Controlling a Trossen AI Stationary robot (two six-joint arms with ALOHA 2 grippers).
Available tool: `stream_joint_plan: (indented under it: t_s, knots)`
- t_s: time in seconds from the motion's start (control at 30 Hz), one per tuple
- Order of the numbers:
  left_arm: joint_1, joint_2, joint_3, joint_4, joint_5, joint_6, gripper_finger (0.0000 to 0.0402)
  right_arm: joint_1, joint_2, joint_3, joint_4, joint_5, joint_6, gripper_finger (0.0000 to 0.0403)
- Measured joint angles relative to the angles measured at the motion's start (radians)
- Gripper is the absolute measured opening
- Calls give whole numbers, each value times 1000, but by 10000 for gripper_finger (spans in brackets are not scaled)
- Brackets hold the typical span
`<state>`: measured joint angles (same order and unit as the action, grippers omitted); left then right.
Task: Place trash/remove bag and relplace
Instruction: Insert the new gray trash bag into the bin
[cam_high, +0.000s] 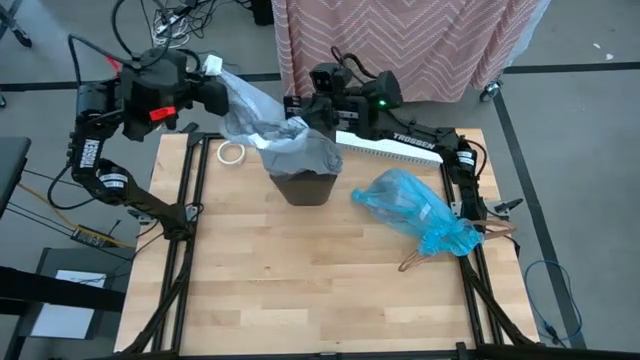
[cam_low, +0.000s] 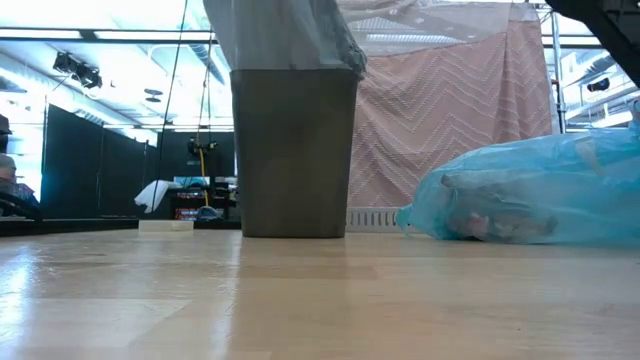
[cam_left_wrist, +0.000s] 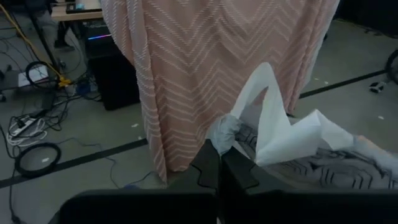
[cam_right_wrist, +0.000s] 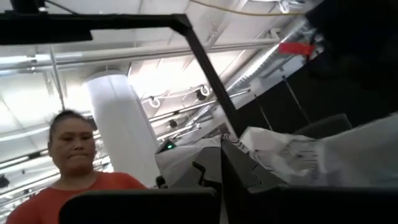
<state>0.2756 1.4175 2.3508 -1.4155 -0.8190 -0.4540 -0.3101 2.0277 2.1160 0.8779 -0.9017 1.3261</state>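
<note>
The small dark bin (cam_high: 303, 187) stands upright on the wooden table, near its far edge. A pale grey translucent plastic bag (cam_high: 285, 135) is stretched above the bin and drapes over its top (cam_low: 290, 35). My left gripper (cam_high: 213, 68) is shut on the grey bag's left end, high up and left of the bin. My right gripper (cam_high: 300, 108) is shut on the same bag just behind the bin. The blue bag (cam_high: 415, 210) lies on its side on the table right of the bin. Dim lumps (cam_low: 480, 222) show through its wall, perhaps the trash. My left gripper pinches a bunched edge of the pale grey bag (cam_left_wrist: 227, 132) between its two fingers, coming from the table's left side. The plastic rises past the fingertips in a crumpled peak and runs on toward the bin, clear of the table. My right gripper pinches a gathered part of the same bag (cam_right_wrist: 252, 142) between its two fingers, which slant upward. The plastic spreads out crumpled beyond the fingertips, and the bag's lower part hangs over the bin's top.
A white tape roll (cam_high: 232, 153) lies left of the bin. A long white strip (cam_high: 385, 147) lies under the right arm. A pink curtain (cam_high: 400, 40) hangs behind the table. A person (cam_right_wrist: 68, 155) shows in the right wrist view. Bare wood (cam_high: 300, 280) lies toward the near edge.
</note>
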Motion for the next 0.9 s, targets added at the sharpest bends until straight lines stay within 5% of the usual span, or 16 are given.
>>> stream_joint_plan:
  t_s: [0.37,0.67,0.9]
  knots:
    - [0,77,0,-110,-32,-24,3,-5,143,-21,170,-46,164,0]
    - [0,104,0,-156,-101,-23,3,-7,292,-22,441,40,438,0]
    - [0,105,0,-156,-109,-21,3,-81,260,-22,466,-163,543,0]
